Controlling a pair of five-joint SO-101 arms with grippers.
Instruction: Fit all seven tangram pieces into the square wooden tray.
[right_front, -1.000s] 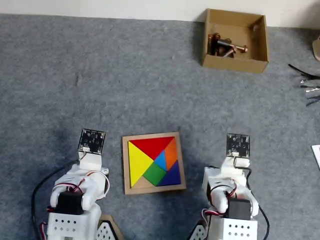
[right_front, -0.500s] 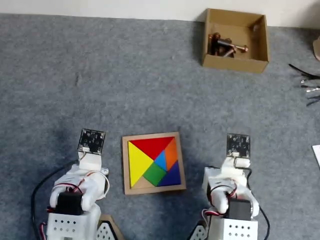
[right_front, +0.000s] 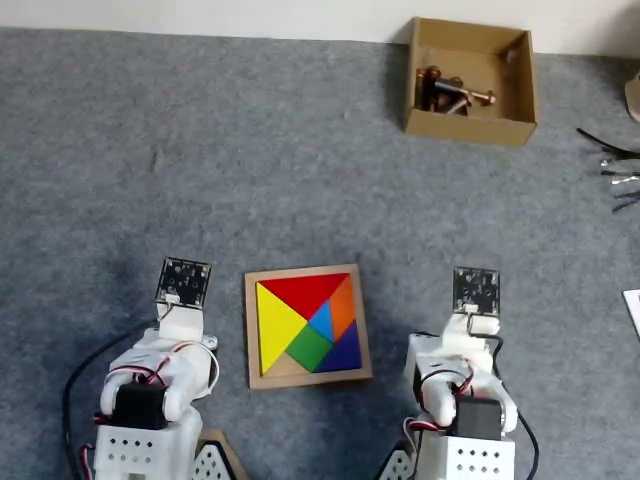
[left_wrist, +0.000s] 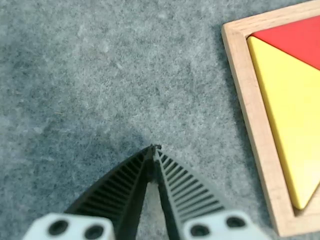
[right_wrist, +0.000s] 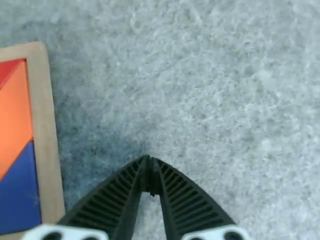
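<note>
Looking down over the grey carpet (right_front: 200, 150), we are finding the square wooden tray (right_front: 250, 330) lying flat between the two arms, with coloured tangram pieces (right_front: 300, 300) filling its recess except for a bare triangular gap at the near side. We are making out a red triangle (right_front: 303, 290) along the far side and a yellow triangle (right_front: 275, 325) along the side nearest the left arm. A small light-blue piece (right_front: 322, 322) is sitting in the middle. An orange piece (right_front: 343, 308) and a dark-blue piece (right_front: 345, 355) are lying on the side nearest the right arm, and a green piece (right_front: 310, 348) at the near side. We are telling six colours apart; whether a seventh piece is lying among them we cannot tell.

The left gripper (left_wrist: 151, 150) is hanging over bare carpet just beside the tray's yellow side, its jaws pressed together at the tips and gripping nothing. The right gripper (right_wrist: 146, 161) is hanging over carpet beside the orange and dark-blue side, its jaws likewise meeting at the tips with nothing between them. Neither is touching the tray.

Far back, we are seeing a cardboard box (right_front: 465, 128) holding some copper-coloured metal parts (right_front: 450, 90), well apart from the tray.
</note>
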